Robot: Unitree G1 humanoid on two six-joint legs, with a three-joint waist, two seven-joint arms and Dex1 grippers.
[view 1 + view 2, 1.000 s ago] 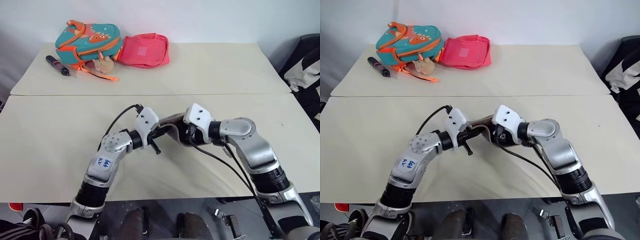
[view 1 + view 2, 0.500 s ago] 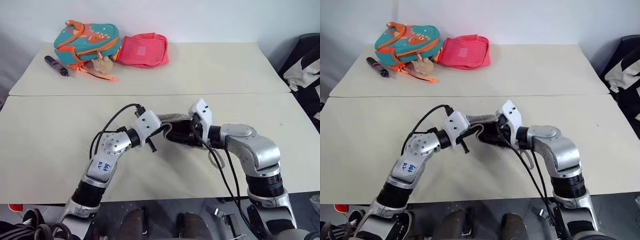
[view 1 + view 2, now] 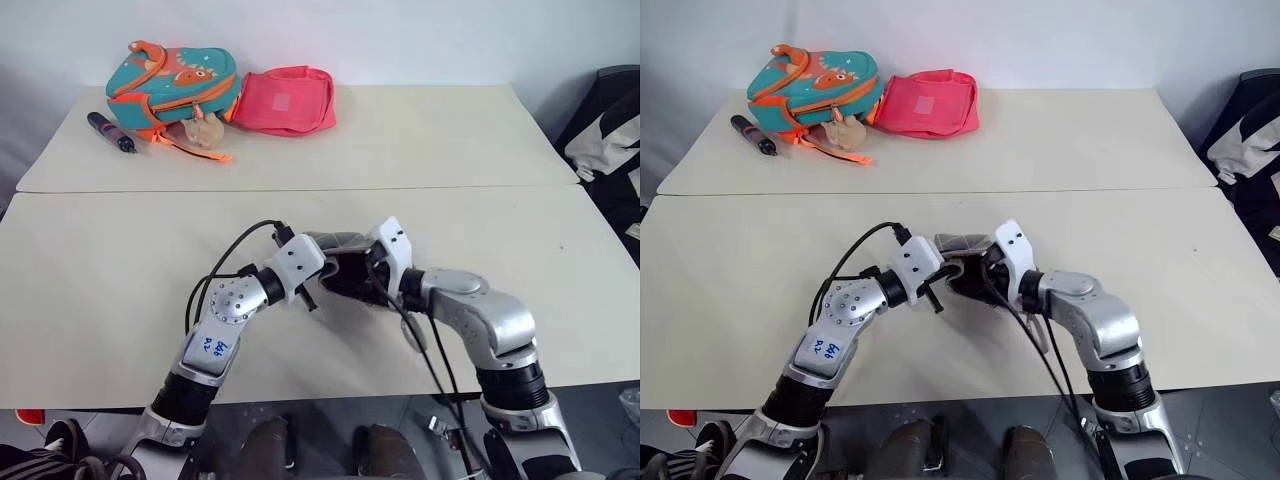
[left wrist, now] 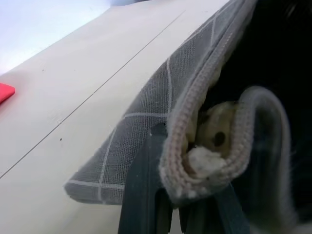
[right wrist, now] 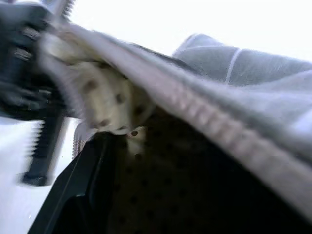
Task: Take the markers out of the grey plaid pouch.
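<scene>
Both arms have drawn in and sunk a little toward the worktop (image 3: 100,260) since a second ago, and the right wrist has rolled over, so the grey plaid pouch (image 3: 962,243), hung between them, now sits lower and closer to the body. That reads as working the mouth open rather than pulling anything out; no markers are to be seen yet.

The left hand (image 4: 168,214) is pressed together, pinching the pouch's zipper edge, with grey grid cloth just beyond its fingertips and the tan speckled lining folded in the pinch. The right hand (image 3: 352,282), facing it from the other side, is partly spread, its fingers reaching into the dark mouth; whether it grips cloth I cannot tell.

Well beyond both hands lie a pink pouch (image 3: 288,101), a teal-and-orange backpack (image 3: 172,83) and a black pen (image 3: 114,131).
</scene>
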